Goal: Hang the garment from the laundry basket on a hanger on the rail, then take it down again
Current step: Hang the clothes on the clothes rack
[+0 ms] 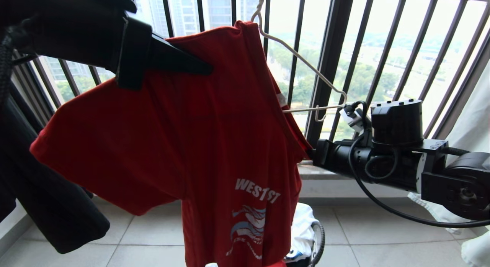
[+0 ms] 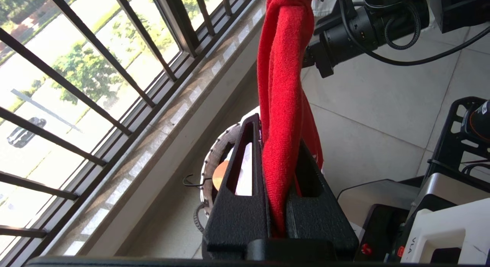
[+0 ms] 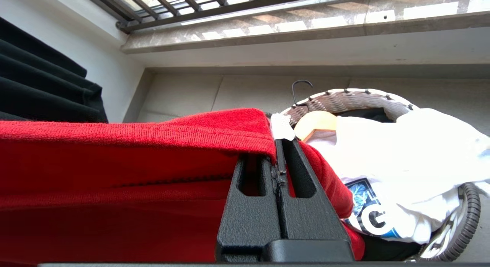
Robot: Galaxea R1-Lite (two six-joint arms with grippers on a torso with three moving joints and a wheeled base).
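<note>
The red garment (image 1: pixel 172 144) with white lettering hangs in front of the window, its collar over one arm of the thin white hanger (image 1: pixel 306 64). My left gripper (image 1: pixel 208 69) comes in from the upper left and is shut on a bunched fold of the garment (image 2: pixel 283 87); red cloth fills the gap between its fingers (image 2: pixel 277 133). From the right, my right gripper (image 1: pixel 311 154) meets the garment's side edge. Its jaws (image 3: pixel 281 142) are pressed together, with the red hem (image 3: pixel 245 144) pinched at their tips. The laundry basket (image 3: pixel 344 100) stands on the floor below. The rail is out of view.
The black barred window railing (image 1: pixel 329 48) and its stone ledge are just behind the garment. Black cloth (image 1: pixel 46 205) hangs at the left and pale cloth (image 1: pixel 474 117) at the right. White printed cloth (image 3: pixel 413 159) fills the basket. My base (image 2: pixel 440 205) is close by.
</note>
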